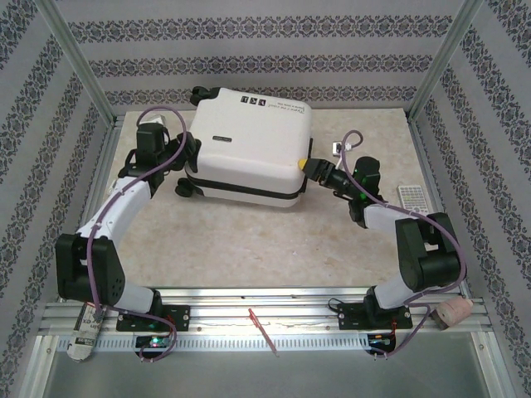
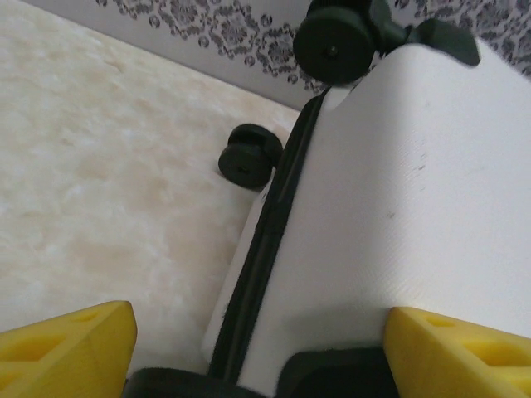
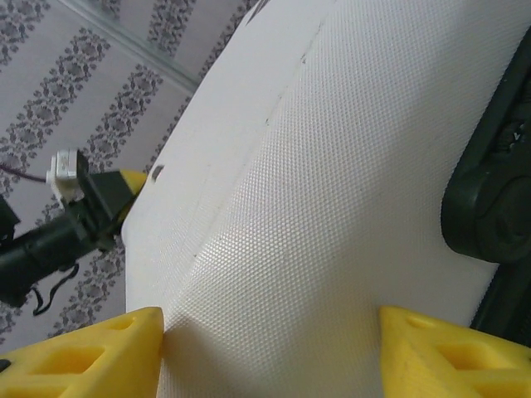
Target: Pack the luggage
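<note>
The luggage (image 1: 249, 145) lies shut on the table (image 1: 249, 240): rigid, probably hefty (slick shell, so grip edges). Left gripper (image 2: 261, 332) gapes wide astride its wheeled end; right gripper (image 3: 270, 319) brackets a corner, hold unclear.

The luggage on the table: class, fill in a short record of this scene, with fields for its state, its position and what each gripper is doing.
Luggage: white hard shell, closed, lying flat
Position: far middle of the table
Wheels: black, on the side toward the left arm
Left gripper: open, astride the wheel-end edge, one finger over bare table
Right gripper: a finger on either side of the near right corner; grip unclear
</note>
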`<action>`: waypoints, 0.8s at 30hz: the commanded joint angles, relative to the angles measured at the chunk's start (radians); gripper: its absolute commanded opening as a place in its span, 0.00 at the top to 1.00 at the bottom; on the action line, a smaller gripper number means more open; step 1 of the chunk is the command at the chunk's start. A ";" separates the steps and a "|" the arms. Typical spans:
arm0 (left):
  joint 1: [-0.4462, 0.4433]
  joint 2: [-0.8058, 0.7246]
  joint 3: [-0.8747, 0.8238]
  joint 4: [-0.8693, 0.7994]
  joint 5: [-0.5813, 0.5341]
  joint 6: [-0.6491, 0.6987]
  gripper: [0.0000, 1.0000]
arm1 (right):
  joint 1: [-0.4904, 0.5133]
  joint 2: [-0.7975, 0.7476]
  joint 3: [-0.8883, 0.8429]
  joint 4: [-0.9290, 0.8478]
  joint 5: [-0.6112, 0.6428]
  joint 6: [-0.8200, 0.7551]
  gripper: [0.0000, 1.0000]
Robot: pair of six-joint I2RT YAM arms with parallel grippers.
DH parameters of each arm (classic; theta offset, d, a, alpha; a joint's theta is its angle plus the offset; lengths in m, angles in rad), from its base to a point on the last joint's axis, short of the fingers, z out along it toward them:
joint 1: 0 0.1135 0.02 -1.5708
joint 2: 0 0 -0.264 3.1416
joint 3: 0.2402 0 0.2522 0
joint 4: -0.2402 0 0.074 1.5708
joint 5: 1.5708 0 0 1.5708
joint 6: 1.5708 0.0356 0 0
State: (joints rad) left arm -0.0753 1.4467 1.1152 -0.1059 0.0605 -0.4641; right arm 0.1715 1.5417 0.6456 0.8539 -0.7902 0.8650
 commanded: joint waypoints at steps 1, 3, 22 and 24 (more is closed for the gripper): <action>-0.036 -0.016 0.043 -0.086 0.107 -0.041 0.20 | 0.124 -0.009 0.005 -0.073 -0.256 -0.031 0.37; -0.020 -0.057 0.049 -0.149 0.068 -0.067 0.19 | 0.123 -0.005 0.027 -0.105 -0.253 -0.054 0.35; 0.047 -0.256 -0.054 -0.378 -0.094 -0.162 0.14 | 0.125 0.058 0.052 -0.085 -0.270 -0.044 0.32; 0.062 -0.211 -0.036 -0.364 -0.085 -0.175 0.14 | 0.125 0.052 0.047 -0.088 -0.270 -0.046 0.31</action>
State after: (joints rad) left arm -0.0364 1.1862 1.0500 -0.4423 -0.0284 -0.6128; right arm 0.2974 1.6058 0.6872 0.7582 -1.0317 0.8349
